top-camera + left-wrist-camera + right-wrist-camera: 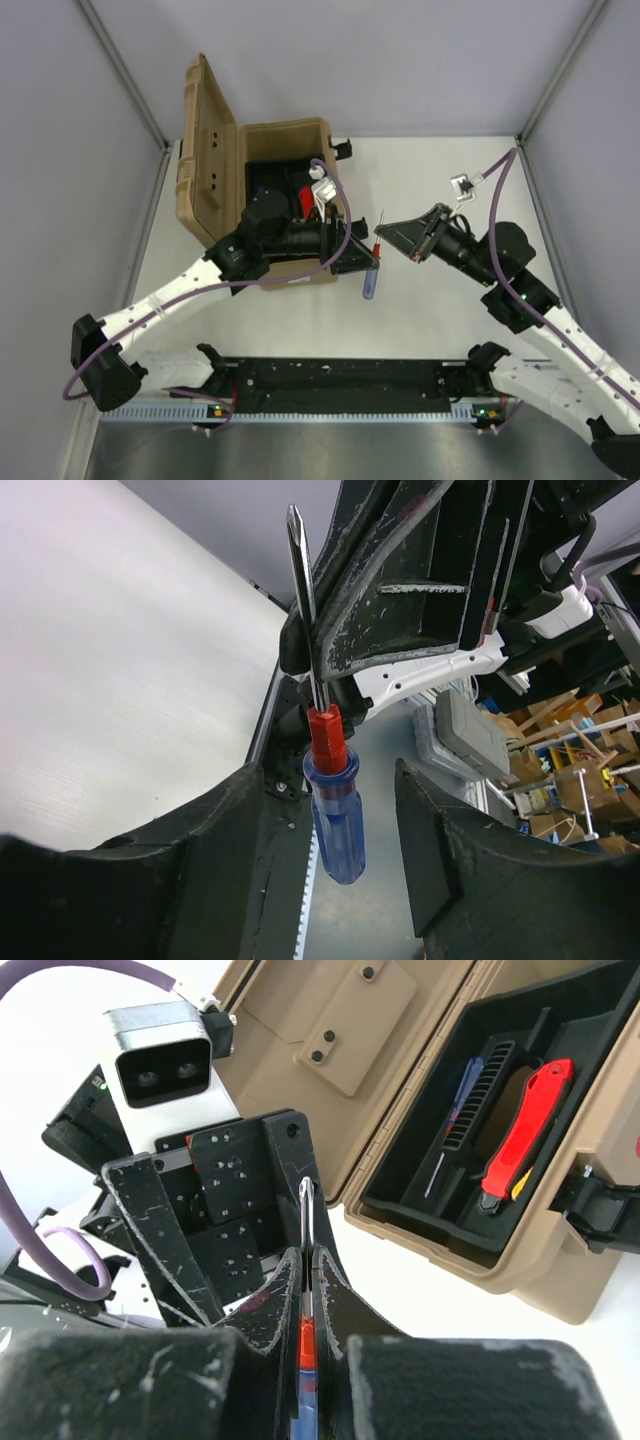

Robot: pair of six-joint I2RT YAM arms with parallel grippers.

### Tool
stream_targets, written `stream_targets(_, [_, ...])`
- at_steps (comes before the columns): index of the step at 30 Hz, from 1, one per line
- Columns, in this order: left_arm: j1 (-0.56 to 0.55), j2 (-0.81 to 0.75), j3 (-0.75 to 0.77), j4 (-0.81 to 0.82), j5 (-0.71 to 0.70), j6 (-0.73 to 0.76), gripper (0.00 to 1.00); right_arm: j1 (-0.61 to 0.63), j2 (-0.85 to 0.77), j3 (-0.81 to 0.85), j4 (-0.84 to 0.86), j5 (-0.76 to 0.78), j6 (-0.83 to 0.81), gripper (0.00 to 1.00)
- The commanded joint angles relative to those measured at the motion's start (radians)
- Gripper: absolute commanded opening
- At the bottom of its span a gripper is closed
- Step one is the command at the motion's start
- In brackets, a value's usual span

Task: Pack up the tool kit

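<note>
Looking down: one tan toolbox (215,150) stands open, back left on the table (450,330); an arm (280,240) hides its inside. Left claw (330,770) gapes around one blue screwdriver (335,815). Right claw (305,1260) pinches its shaft tight; one red knife (520,1125) lies in the box.

White table (420,320): open tan toolbox (285,135) far left; small pale camera on the right arm's wrist.

Wht table (430,320), grey walls (400,60) w/ alu corner posts (125,70).
</note>
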Motion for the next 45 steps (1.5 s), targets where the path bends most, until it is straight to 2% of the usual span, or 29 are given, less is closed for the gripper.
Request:
stream_targets(1, [-0.012,-0.004,-0.012,0.087,-0.007,-0.030,0.54,0.009,0.000,0.022,0.102,0.001,0.029,0.00])
stream_targets(4, [-0.015,0.007,-0.009,0.090,-0.013,-0.038,0.42,0.013,0.004,0.022,0.111,0.018,0.038,0.00])
stream_targets(8, [-0.015,0.005,0.002,0.067,-0.042,-0.029,0.12,0.013,0.020,0.036,0.090,0.031,0.035,0.00])
stream_targets(9, [-0.015,0.007,0.006,0.059,-0.048,-0.022,0.02,0.013,0.024,0.039,0.079,0.034,0.035,0.00])
stream_targets(10, [-0.015,0.007,0.013,0.042,-0.062,-0.016,0.00,0.013,0.030,0.043,0.067,0.042,0.035,0.04])
stream_targets(12, [-0.015,0.004,0.028,-0.013,-0.110,0.010,0.00,0.011,0.040,0.048,0.033,0.057,0.027,0.22])
stream_targets(13, [-0.015,0.002,0.042,-0.069,-0.155,0.025,0.00,0.014,0.041,0.048,0.016,0.082,0.024,0.45])
stream_targets(15, [-0.012,-0.001,0.071,-0.169,-0.261,0.059,0.00,0.013,0.038,0.046,-0.042,0.131,0.018,0.81])
stream_targets(16, [-0.009,-0.004,0.085,-0.215,-0.316,0.073,0.00,0.013,0.037,0.048,-0.071,0.157,0.013,0.95])
stream_targets(17, [0.000,-0.008,0.095,-0.266,-0.382,0.085,0.00,0.011,0.037,0.049,-0.097,0.174,0.003,0.99])
stream_targets(23, [0.088,-0.025,0.189,-0.520,-0.741,0.148,0.00,0.011,0.029,0.039,-0.205,0.232,-0.028,0.99])
stream_targets(29, [0.206,0.031,0.293,-0.714,-1.003,0.200,0.00,0.011,0.004,-0.003,-0.254,0.258,-0.026,0.99])
stream_targets(37, [0.318,0.146,0.292,-0.722,-1.080,0.249,0.00,0.011,0.020,-0.014,-0.277,0.314,-0.048,0.99])
stream_targets(41, [0.333,0.185,0.287,-0.729,-1.138,0.248,0.00,0.009,0.032,-0.021,-0.281,0.315,-0.054,0.99])
stream_targets(45, [0.344,0.218,0.273,-0.722,-1.139,0.258,0.00,0.008,0.040,-0.030,-0.281,0.317,-0.057,0.99])
